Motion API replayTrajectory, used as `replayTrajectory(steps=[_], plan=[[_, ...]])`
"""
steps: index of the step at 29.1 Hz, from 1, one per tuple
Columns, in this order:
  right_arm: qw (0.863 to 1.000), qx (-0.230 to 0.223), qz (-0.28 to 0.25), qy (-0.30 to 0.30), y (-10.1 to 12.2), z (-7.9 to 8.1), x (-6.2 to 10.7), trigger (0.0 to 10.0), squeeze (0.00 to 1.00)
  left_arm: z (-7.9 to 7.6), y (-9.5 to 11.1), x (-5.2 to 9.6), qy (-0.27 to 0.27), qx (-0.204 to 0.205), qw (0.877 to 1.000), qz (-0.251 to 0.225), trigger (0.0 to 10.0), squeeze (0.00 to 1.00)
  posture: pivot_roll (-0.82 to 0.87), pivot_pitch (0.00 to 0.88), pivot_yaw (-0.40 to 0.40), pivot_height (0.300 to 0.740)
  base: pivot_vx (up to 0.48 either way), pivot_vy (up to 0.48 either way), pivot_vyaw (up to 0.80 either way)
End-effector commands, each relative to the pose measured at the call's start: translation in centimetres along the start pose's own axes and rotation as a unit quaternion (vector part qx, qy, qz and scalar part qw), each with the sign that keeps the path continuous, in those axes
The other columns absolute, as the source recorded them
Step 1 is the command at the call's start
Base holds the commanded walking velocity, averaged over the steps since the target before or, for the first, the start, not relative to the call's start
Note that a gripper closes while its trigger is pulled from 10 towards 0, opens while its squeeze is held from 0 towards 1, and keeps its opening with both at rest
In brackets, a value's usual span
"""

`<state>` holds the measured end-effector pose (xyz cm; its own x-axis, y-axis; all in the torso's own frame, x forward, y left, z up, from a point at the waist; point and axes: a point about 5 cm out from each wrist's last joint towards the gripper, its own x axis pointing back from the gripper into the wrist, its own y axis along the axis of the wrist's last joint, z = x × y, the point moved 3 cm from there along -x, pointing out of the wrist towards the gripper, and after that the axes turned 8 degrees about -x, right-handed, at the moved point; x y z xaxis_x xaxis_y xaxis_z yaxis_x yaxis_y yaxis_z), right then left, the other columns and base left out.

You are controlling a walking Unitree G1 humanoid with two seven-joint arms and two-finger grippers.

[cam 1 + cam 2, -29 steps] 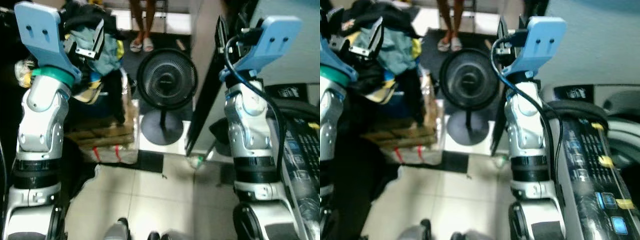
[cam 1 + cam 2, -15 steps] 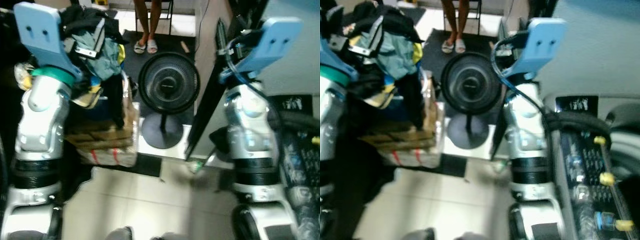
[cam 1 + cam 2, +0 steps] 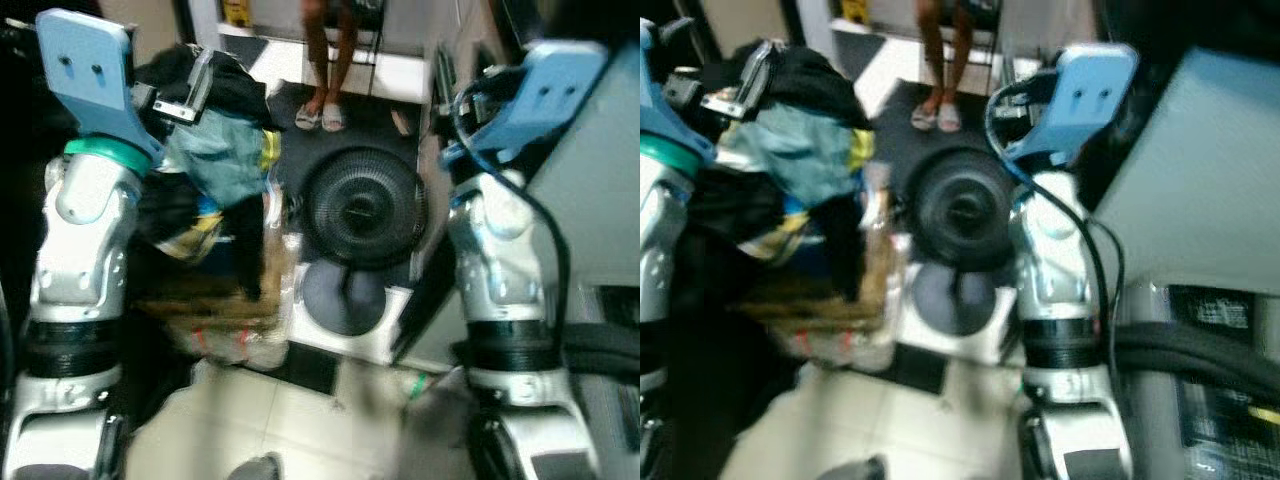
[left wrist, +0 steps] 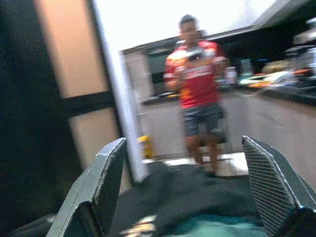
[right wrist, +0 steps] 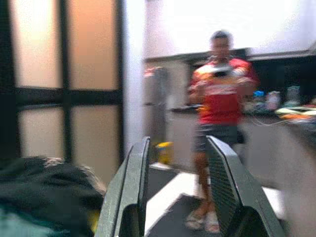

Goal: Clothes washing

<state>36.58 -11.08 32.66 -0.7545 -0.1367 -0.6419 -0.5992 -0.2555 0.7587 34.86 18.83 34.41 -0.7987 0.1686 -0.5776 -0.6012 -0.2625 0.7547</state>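
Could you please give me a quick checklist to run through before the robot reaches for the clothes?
1. Left gripper open: ok, fingers spread wide above the clothes pile.
2. Right gripper empty: ok, nothing between its fingers.
3. Picture sharp enough to aim: not ok, head views are blurred.
4. Path free: not ok, a fan stands on the floor ahead.
5. Person at safe distance: cannot tell.

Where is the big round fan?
In the eye views the black fan stands on the floor ahead, between the robot's arms, right of the clothes pile.
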Motion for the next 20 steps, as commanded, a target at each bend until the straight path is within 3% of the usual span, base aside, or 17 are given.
replayTrajectory(steps=[1,8,13,16,20], plan=[[1.000,0.003,0.000,-0.012,0.12,-0.73,0.05,10.0,0.00,-0.44,-0.36,0.15,-0.008,-0.003,1.000,0.006,10.0,0.00,0.07,0.052,0.023,0.740,0.469,0.000,0.68],[1.000,-0.004,-0.004,-0.012,0.19,-0.65,0.15,10.0,0.00,-0.48,-0.42,0.18,-0.010,-0.005,1.000,0.007,10.0,0.00,0.07,0.056,0.025,0.740,0.469,0.000,0.00],[1.000,0.000,-0.001,-0.013,0.10,-0.66,0.14,10.0,0.00,-0.48,-0.49,0.21,-0.010,-0.006,1.000,0.008,10.0,0.00,0.07,0.057,0.024,0.740,0.469,0.000,0.80],[1.000,-0.005,0.001,-0.008,0.03,-0.41,0.18,10.0,0.00,-0.47,-0.55,0.22,-0.009,-0.005,1.000,0.010,10.0,0.00,0.07,0.057,0.024,0.740,0.444,0.000,0.00],[1.000,-0.008,0.000,-0.004,0.06,-0.23,0.19,10.0,0.00,-0.47,-0.61,0.21,-0.009,-0.002,1.000,0.012,10.0,0.00,0.07,0.056,0.024,0.740,0.000,0.000,0.00]])
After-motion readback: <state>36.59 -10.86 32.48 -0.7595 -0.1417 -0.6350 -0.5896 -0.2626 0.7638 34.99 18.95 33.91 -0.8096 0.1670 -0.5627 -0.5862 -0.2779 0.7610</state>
